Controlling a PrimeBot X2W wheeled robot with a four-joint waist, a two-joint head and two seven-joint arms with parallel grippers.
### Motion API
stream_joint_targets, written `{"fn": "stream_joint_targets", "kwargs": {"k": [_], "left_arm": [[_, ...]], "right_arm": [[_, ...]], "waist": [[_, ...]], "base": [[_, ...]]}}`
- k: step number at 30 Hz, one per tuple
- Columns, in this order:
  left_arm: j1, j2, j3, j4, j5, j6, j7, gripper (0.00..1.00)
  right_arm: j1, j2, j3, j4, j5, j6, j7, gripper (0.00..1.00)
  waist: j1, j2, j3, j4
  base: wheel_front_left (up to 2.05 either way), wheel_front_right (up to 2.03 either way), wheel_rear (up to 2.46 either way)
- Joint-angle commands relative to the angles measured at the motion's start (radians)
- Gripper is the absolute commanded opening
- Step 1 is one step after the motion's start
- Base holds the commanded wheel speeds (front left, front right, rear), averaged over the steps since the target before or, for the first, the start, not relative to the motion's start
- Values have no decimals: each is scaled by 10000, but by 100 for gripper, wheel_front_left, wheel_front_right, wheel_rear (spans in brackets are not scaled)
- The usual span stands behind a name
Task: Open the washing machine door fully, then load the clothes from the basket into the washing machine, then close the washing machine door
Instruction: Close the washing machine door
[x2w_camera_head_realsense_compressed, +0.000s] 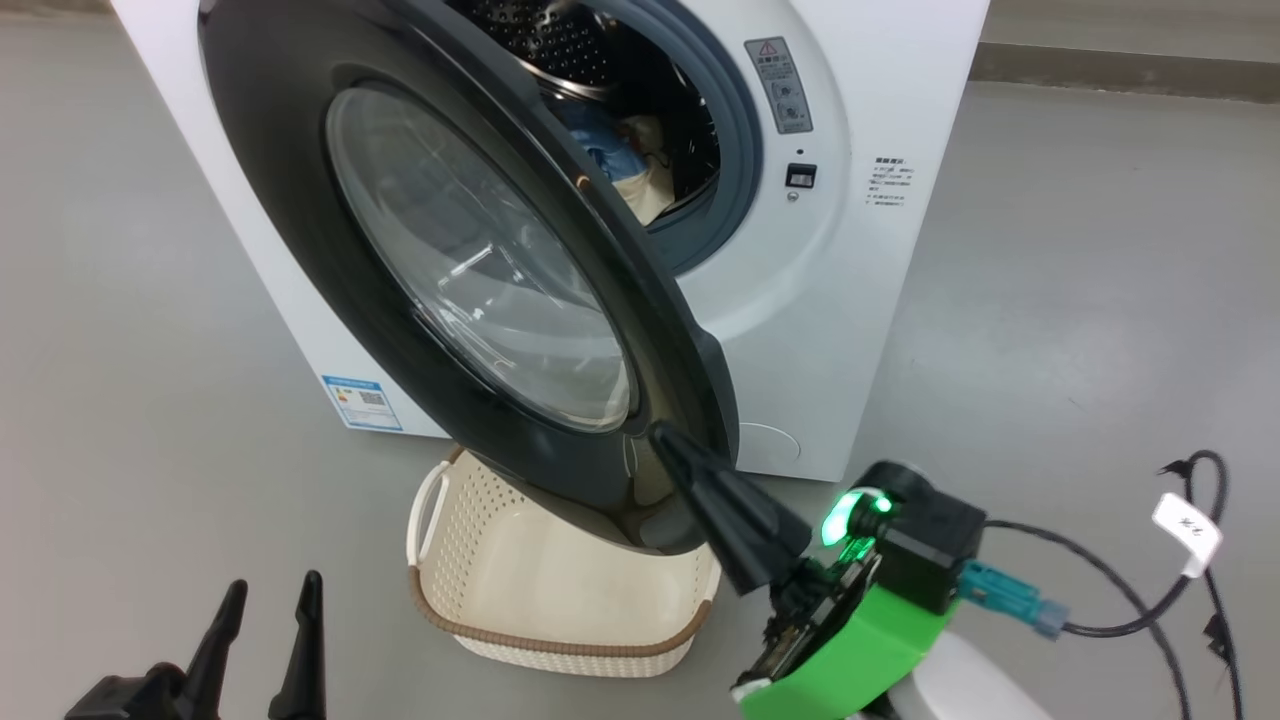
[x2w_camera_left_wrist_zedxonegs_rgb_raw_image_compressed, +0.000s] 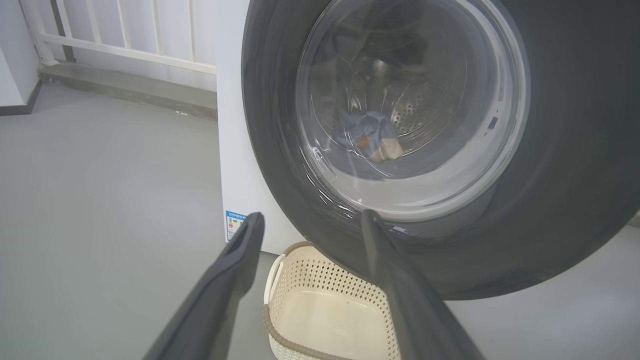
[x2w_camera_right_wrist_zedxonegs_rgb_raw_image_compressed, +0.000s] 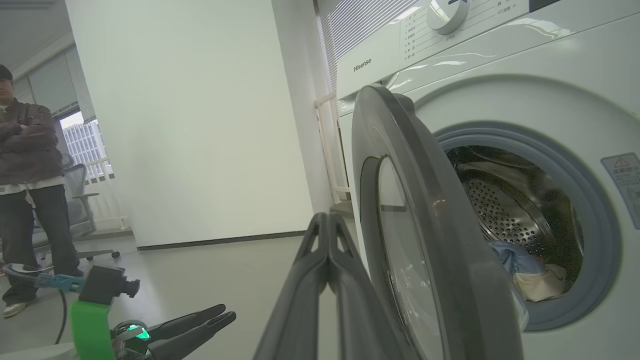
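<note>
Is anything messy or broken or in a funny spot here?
Nothing looks spilled or broken. The clothes lie inside the washing machine, and the basket is empty. One small oddity: the basket sits on the floor just under the half-open washing machine door.

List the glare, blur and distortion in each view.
Head view: white glare streaks on the washing machine door. Left wrist view: the clothes show dim and warped through its glass; the left gripper's fingers look soft. Right wrist view: the washing machine leans from the wide lens, with light streaks on its top panel.
</note>
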Motion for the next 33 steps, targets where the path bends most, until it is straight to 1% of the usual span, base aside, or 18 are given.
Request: {"fn": "stream_joint_targets", "kwargs": {"k": [1,6,13,17,26,33], "left_arm": [[-209,144,338,-253,61,-15,-65,100],[-244,113,314,-261,16,-15,-65,100],[-406,51,234,-227,-38,-15,-65,100],[-496,40,177,-219,-63,-15,-65,100],[-786,39,140,-218,-151,-15,-65,100],[-927,72,168,-246,-191,-15,-65,100]], "right_arm": [[86,199,317,26,185,27,-48,0],[138,267,831,1067,472,27,-48,0],[-93,247,1048,2575,717,27,-48,0],[-334,197,1039,3233,801,27,-48,0],[-850,116,559,3993,853,27,-48,0],[-1139,92,161,4189,791,27,-48,0]], "waist": [[-1,0,16,66],[-1,0,165,179],[-1,0,441,341],[-1,0,617,422],[-1,0,1060,546],[-1,0,1315,546]], "base": [[0,0,0],[0,0,0],[0,0,0],[0,0,0],[0,0,0],[0,0,0]]}}
